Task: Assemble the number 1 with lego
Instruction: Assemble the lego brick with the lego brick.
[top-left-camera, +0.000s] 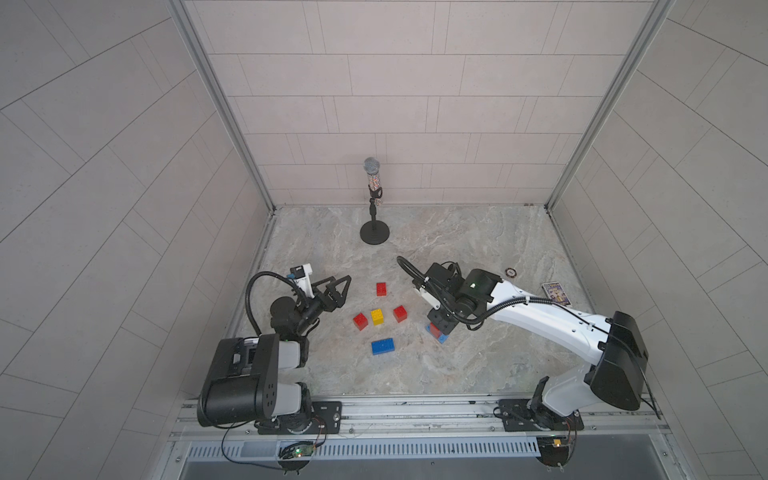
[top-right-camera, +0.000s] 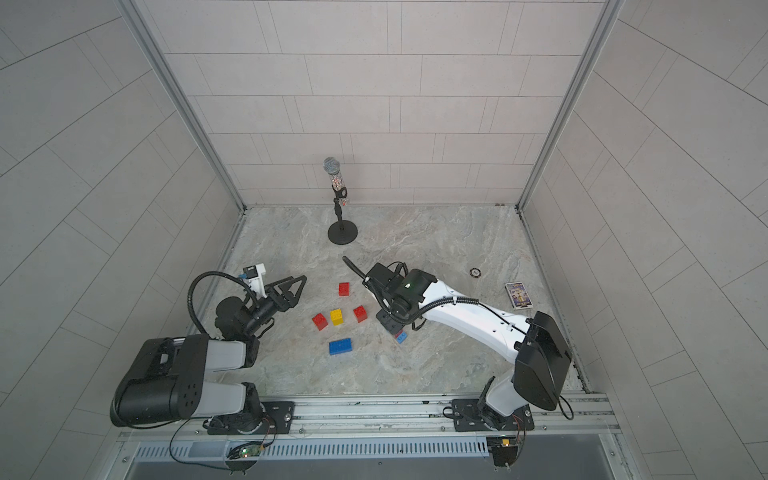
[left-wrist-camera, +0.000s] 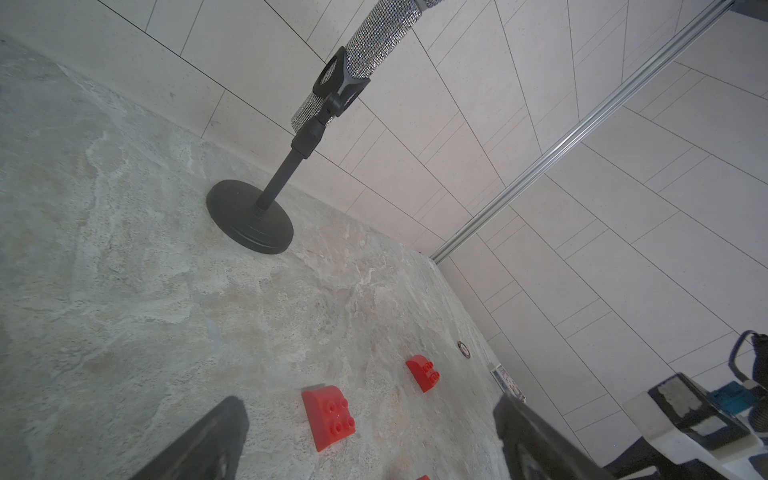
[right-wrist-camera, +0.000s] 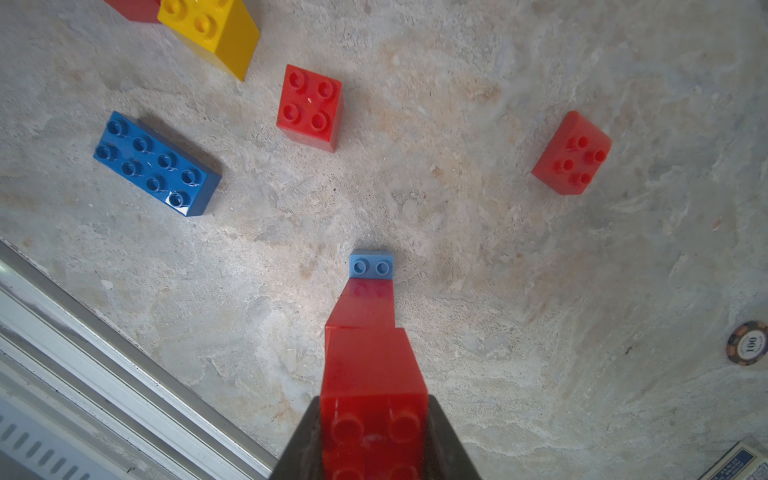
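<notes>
Upright red plastic brick column (right-wrist-camera: 370, 365) clamped in right tool (top-left-camera: 436, 328); nearest loose red studded brick (top-left-camera: 400, 313) lies at ten o'clock in a top view (left tool (top-left-camera: 345, 293) wide).

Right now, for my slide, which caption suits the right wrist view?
Right gripper shut on the top red brick of a column built on a light blue brick.

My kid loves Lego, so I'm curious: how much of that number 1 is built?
Partly. Done: a red column stands on the light blue brick. In hand: the right gripper is shut on its top red brick; the left gripper is open and empty. Left: three red bricks, a yellow brick and the dark blue brick lie loose on the table.
</notes>
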